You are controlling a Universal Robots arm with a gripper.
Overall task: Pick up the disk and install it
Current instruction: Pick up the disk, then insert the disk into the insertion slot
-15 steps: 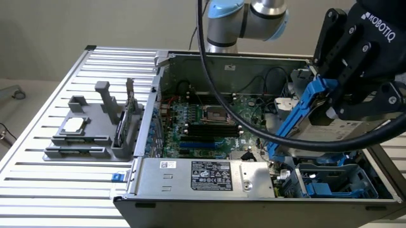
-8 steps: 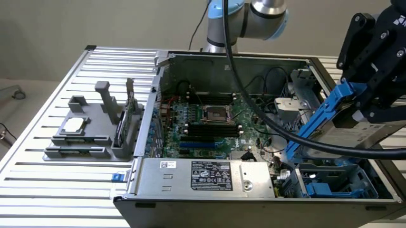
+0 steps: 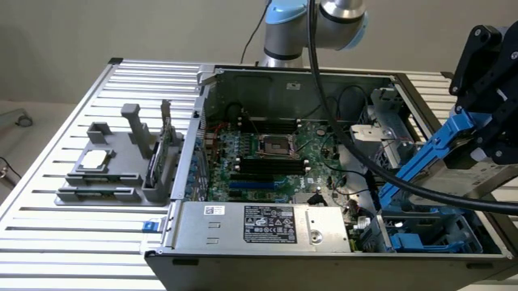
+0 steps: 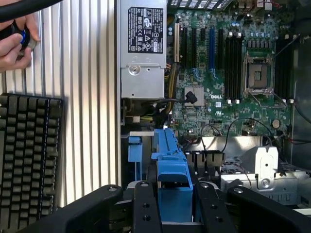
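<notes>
Plainly the hand [image 3: 489, 130] was clamped on the disk [image 3: 437, 148], fingers [image 4: 146, 208] either side of its blue frame. The disk hung tilted, long axis slanting down from the hand toward the bay [image 3: 429, 233] beneath, not yet seated.

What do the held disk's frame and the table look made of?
The frame of the disk, clamped in the gripper, looks like blue moulded plastic: uniform colour, soft sheen. The table looks like bare aluminium, probably extruded: pale silver slats with even grooves and a dull shine.
</notes>
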